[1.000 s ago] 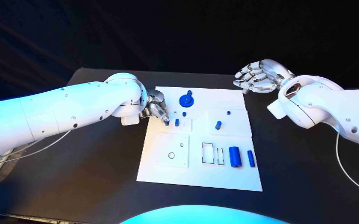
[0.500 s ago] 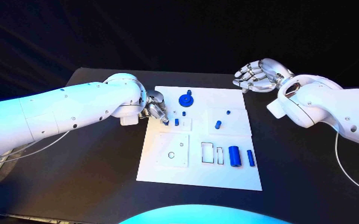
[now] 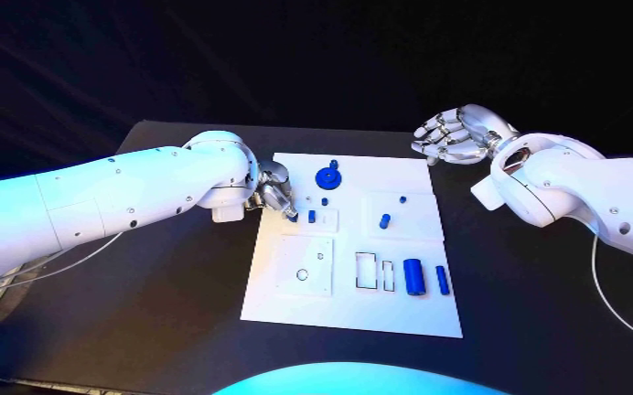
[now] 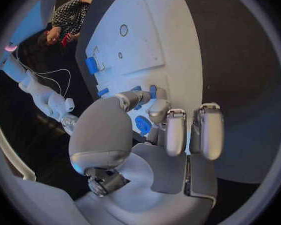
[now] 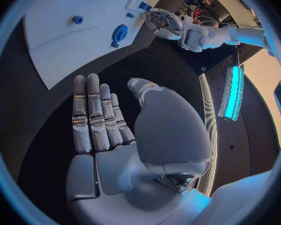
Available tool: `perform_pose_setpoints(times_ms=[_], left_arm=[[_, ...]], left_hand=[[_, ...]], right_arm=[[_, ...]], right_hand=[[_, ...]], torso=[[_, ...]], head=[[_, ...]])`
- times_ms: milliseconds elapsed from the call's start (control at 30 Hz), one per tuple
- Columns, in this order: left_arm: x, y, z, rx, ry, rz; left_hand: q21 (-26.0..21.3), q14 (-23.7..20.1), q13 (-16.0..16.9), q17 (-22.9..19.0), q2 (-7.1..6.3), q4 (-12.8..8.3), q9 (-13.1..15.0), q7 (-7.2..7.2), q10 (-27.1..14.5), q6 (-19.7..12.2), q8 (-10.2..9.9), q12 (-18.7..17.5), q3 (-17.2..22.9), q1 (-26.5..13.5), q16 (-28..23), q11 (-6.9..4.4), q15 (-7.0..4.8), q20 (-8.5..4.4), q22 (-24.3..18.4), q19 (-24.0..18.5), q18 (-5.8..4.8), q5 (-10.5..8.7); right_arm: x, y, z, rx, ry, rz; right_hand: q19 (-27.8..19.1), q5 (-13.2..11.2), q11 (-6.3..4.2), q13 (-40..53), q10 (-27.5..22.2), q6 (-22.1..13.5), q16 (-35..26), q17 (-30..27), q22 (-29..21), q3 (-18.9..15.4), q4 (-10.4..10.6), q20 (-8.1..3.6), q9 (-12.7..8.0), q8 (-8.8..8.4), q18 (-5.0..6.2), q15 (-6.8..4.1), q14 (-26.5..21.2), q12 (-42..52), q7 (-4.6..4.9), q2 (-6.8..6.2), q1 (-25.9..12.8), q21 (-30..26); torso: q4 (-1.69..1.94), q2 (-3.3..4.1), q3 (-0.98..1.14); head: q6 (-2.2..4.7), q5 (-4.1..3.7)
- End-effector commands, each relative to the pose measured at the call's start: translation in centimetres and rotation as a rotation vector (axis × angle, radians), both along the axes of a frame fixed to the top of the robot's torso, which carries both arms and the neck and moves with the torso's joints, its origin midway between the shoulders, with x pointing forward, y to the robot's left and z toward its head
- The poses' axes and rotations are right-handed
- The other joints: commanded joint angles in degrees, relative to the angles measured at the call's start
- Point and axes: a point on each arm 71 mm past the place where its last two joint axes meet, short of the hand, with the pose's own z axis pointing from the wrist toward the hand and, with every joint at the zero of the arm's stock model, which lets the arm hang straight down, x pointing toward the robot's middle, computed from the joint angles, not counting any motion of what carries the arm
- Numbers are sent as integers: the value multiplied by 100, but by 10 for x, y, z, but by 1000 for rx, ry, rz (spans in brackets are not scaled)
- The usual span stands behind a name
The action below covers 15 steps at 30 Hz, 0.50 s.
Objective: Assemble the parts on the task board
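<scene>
Nearest the robot, at the board's five o'clock, a fat blue cylinder [image 3: 414, 276] and a slimmer blue pin [image 3: 442, 279] are lying beside two rectangular slots [image 3: 373, 271], probably waiting to be dropped in. The white task board [image 3: 346, 308] is sitting mid-worktop [image 3: 158, 304]. Moving up, a small blue peg [image 3: 384, 221] is resting right of centre. At nine o'clock the left robot hand [image 3: 274, 191] is reaching over the board's edge, fingertips closing around a short blue pin [image 3: 311, 216]; I cannot tell whether it is actually grasped. Farther up, a blue gear [image 3: 328, 176] is sitting near twelve. At two o'clock, the right robot hand [image 3: 450, 136] is hovering off the board, released, fingers spread, apparently keeping clear.
</scene>
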Motion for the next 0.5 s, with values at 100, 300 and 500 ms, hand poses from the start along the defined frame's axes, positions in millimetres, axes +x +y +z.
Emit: perform_pose_setpoints(times_ms=[100,300,500], left_arm=[[-1,-1,-3,10,3,-7],[-3,-3,-5,13,18,-18],[-5,-4,-6,19,38,-34]], left_hand=[[28,435,10,838,30,-1029,5,-109,37,132,31,-1,1007,1,20,13,-42,-24,541,12,-15,37],[31,440,27,857,22,-1035,5,-114,54,148,33,8,1008,-9,28,9,-45,-27,546,15,-17,76],[40,452,26,903,-20,-1053,1,-142,102,224,25,-13,939,-93,50,-17,-68,-49,563,23,-19,509]], right_arm=[[-1,2,0,5,-5,14],[-1,2,0,4,-3,15],[-1,2,0,4,-1,17]], right_hand=[[-35,29,35,-13,9,-33,-19,-9,-14,1,-45,10,-7,-27,57,35,-26,-33,207,-16,20,-36],[-35,29,35,-13,9,-33,-19,-9,-14,1,-45,10,-7,-27,57,35,-26,-33,207,-16,20,-36],[-35,29,35,-13,9,-33,-19,-9,-14,1,-45,10,-7,-27,57,35,-26,-33,207,-16,20,-36]], torso=[[1,3,-3],[0,3,-3],[1,2,-4]], head=[[-5,-4],[-16,-7],[-23,-9]])
